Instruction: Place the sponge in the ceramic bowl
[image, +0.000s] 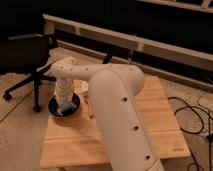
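Though partly masked by the wrist, can make out tool lowered into ceramic bowl, pointing straight down. Can't tell whether open, closed or gripping anything. Seeing a pale blue patch right at the tool tip, inside the bowl rim; reads as sponge. Can't tell if resting on the bowl's inside or clamped. Got the bowl sitting near the left edge of wooden worktop. Orange-red stick lying on worktop just right of the bowl, not touching it. Small pale item behind the stick, half hidden by arm; can't identify. Arm covering worktop centre, forearm reaching left to the bowl. Black office chair on floor to the left. Cables on floor to the right.
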